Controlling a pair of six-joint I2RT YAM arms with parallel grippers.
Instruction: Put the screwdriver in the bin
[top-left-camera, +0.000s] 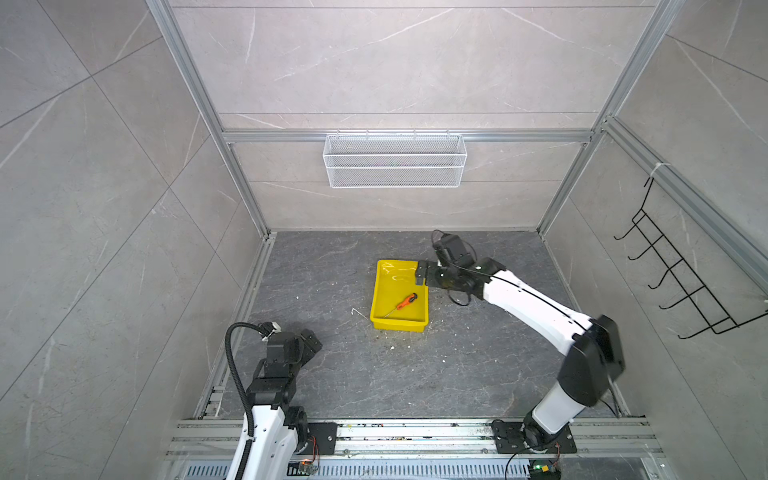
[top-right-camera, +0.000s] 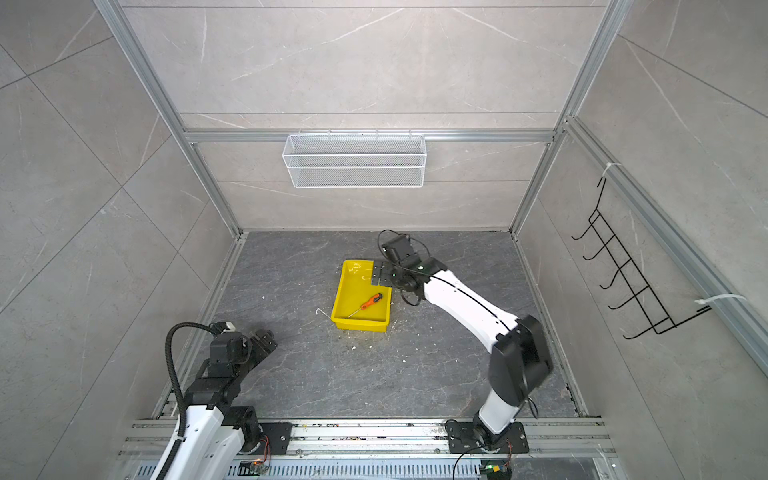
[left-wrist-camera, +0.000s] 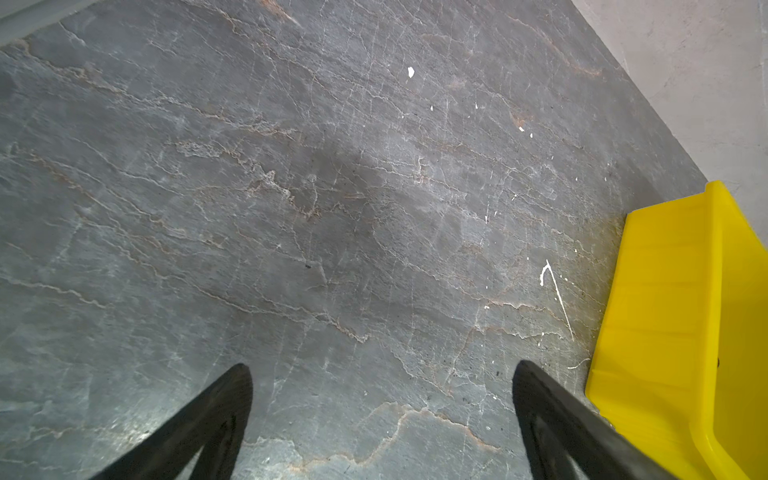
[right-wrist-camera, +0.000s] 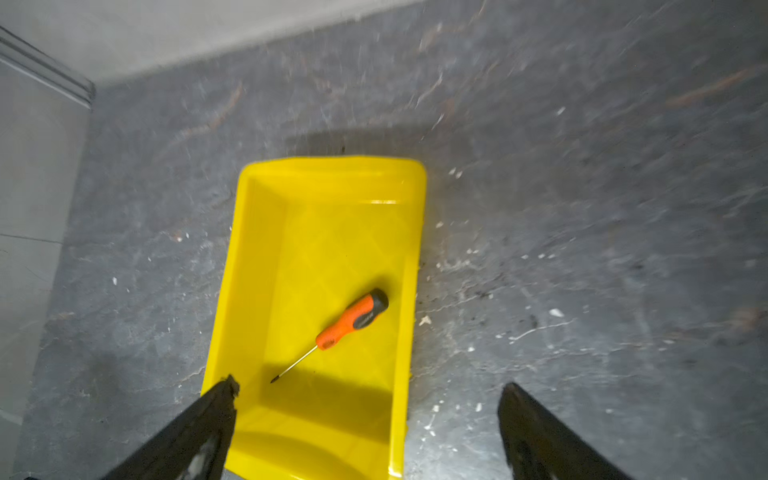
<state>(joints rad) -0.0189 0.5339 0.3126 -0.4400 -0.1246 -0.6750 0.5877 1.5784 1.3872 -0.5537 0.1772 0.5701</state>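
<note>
Your right gripper (right-wrist-camera: 370, 384) is released. Its fingers (right-wrist-camera: 208, 419) stand wide apart with nothing between them. In both top views it (top-left-camera: 420, 273) hangs over the far right corner of the bin (top-left-camera: 399, 323), clear of what lies inside.

The screwdriver (right-wrist-camera: 349, 324) is in the bin (right-wrist-camera: 332, 166), flat on its floor and touched by neither finger. In a top view you see it (top-right-camera: 370, 302) in the near half, with the orange handle and black cap pointing far-right toward the right wall and the thin shaft running near-left, its tip close to the near wall (top-right-camera: 361, 325).

The bin sits about mid-table (top-left-camera: 457, 365), with white flecks (right-wrist-camera: 555, 312) scattered on the dark stone around it.

Your left gripper (left-wrist-camera: 382, 365) is also open and empty. It is low over bare table at the near left (top-left-camera: 312, 338), well apart from the bin in both top views, and only the bin's outer wall (left-wrist-camera: 665, 311) shows at the edge of its wrist view.

Further out, a white wire basket (top-left-camera: 395, 162) hangs on the back wall and a black hook rack (top-left-camera: 681, 282) on the right one.
</note>
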